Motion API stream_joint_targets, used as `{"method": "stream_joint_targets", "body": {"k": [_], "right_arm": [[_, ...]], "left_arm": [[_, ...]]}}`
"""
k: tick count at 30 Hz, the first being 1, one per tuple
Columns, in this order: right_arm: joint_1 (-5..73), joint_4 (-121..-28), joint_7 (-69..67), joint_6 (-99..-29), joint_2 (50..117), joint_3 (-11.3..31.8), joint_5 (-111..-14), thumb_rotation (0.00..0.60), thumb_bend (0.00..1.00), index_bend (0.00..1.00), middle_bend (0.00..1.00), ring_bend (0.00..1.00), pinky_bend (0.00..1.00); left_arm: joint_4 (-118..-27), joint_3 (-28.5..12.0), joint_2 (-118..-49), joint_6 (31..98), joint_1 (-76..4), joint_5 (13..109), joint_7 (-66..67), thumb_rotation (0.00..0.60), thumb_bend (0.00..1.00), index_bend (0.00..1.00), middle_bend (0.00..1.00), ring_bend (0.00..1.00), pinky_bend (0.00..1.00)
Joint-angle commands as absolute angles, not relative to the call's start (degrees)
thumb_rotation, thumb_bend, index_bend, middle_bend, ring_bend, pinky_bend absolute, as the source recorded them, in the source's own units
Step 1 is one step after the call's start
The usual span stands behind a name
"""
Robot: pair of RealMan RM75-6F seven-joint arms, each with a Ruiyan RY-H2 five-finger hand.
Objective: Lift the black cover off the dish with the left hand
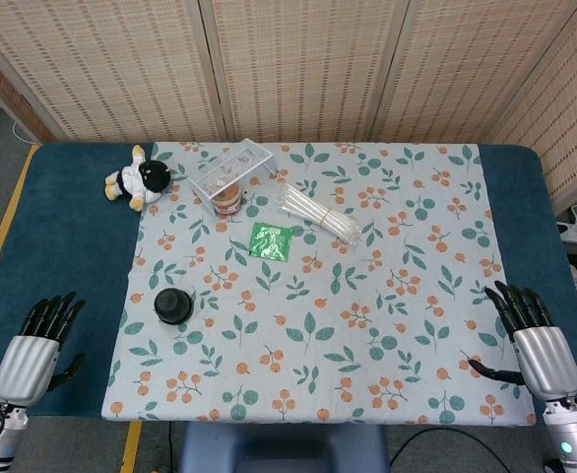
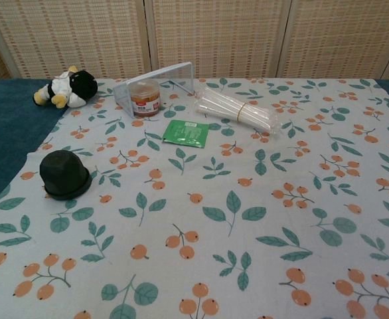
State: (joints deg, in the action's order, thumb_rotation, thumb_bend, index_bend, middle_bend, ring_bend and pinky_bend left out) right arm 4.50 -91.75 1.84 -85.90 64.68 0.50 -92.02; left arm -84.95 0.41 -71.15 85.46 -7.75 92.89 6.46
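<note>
Held above the table's (image 1: 62, 227) near-left corner, the left hand (image 1: 34, 353) is seen empty, fingers extended; the dish, hidden beneath the black cover (image 1: 172, 306), could be dragged along if gripped low.

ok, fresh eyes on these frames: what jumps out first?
Probably the loud leaf-and-berry tablecloth covering most of the table, with the black cover sitting alone near its left edge. Next, the clutter at the far side: a plush cow, a clear plastic stand over a clear-lidded jar, a green packet and a bag of white sticks. Both hands, left and right, hover open above the near corners, holding nothing.
</note>
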Motion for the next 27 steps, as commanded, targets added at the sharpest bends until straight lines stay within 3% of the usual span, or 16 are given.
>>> {"method": "stream_joint_targets", "body": {"k": [1,10,27], "right_arm": [[4.5,-92.0,1.8,-85.9,64.6,0.4,-92.2,0.450,0.00,0.00,0.00,0.00,0.00],[4.6,-92.6,0.1,-85.2,63.5,-0.1,-92.5,0.450,0.00,0.00,0.00,0.00,0.00],[5.5,-93.1,-3.8,-82.7,61.5,-1.3,-93.3,0.450,0.00,0.00,0.00,0.00,0.00]], "left_arm": [[-84.8,0.4,-71.5,85.3,-7.9,93.0,6.2,0.600,0.34,0.00,0.00,0.00,0.09],[-82.5,0.2,-79.7,81.7,-12.2,96.0,1.6,0.600,0.30,0.00,0.00,0.00,0.10],[-71.1,-3.0,-94.6,71.5,-19.9,91.4,10.9,0.600,0.30,0.00,0.00,0.00,0.09]]}}
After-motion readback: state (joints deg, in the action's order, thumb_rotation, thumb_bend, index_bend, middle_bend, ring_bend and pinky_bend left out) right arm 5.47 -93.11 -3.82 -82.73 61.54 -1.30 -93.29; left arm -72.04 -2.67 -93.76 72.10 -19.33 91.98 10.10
